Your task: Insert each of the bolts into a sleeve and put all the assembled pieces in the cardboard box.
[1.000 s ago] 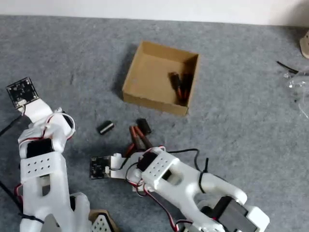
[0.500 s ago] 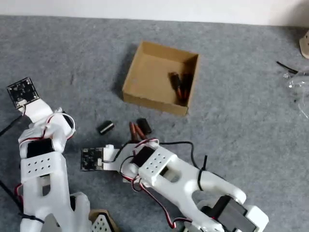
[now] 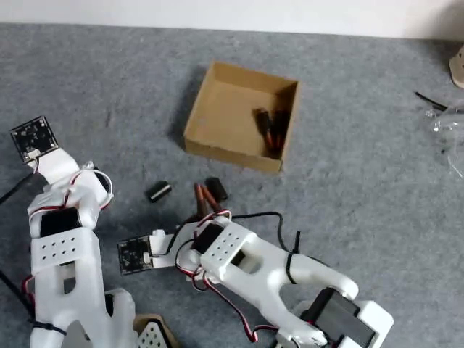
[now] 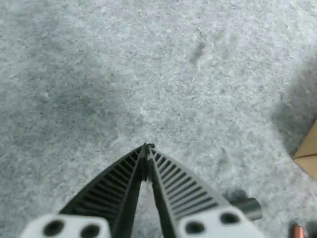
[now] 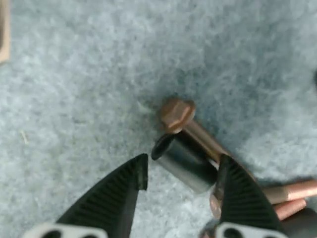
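Observation:
The cardboard box stands at the middle back with dark assembled pieces in its right side. In front of it lie a loose black sleeve, a second sleeve and copper bolts. My right arm hangs just in front of these bolts. In the right wrist view my right gripper is open over a black sleeve that lies against a copper bolt. My left gripper is shut and empty over bare carpet, a sleeve off to its side.
Grey carpet covers the table. More copper bolts lie beside the right gripper. The left arm stands at the front left. Clear plastic and a black wire lie at the far right edge.
My right arm has shifted left and slightly toward the front edge, its wrist board moving left with it. The bolts, sleeves, box and left arm have stayed put.

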`<state>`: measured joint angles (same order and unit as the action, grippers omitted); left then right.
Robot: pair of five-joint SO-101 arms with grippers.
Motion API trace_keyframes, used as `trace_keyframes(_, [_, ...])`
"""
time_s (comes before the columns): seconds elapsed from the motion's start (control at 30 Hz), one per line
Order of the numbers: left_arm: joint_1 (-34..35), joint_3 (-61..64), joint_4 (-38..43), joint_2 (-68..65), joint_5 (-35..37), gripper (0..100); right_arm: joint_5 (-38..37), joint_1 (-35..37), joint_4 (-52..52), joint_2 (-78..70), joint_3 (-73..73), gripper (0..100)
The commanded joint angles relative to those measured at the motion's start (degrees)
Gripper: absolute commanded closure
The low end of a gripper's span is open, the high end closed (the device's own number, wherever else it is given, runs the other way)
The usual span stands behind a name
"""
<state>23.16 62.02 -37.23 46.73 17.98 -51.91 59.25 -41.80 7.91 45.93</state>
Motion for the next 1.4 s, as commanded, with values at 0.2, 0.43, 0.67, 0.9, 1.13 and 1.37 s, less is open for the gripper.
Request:
trace_keyframes(0.2, [0.48, -3.03, 1.23, -0.13, 0.35, 100, -1.32, 1.01, -0.04, -0.75, -0.75, 79.3])
trace_keyframes(0.43, [0.48, -3.03, 1.23, -0.13, 0.35, 100, -1.14, 1.27, -7.16, 2.86, -0.84, 79.3])
trace_keyframes(0.67, [0.48, -3.03, 1.23, -0.13, 0.35, 100, -1.14, 3.03, -8.75, 2.42, 0.48, 79.3])
trace_keyframes(0.9, [0.48, -3.03, 1.23, -0.13, 0.35, 100, 1.58, 4.26, -3.56, 1.89, 1.27, 79.3])
trace_keyframes(1.13, [0.48, -3.03, 1.23, -0.13, 0.35, 100, 7.82, 4.26, 0.04, 1.89, 1.36, 79.5])
trace_keyframes(1.37, [0.48, -3.03, 1.23, -0.13, 0.35, 100, 7.82, 4.18, 0.04, 1.89, 1.45, 95.1])
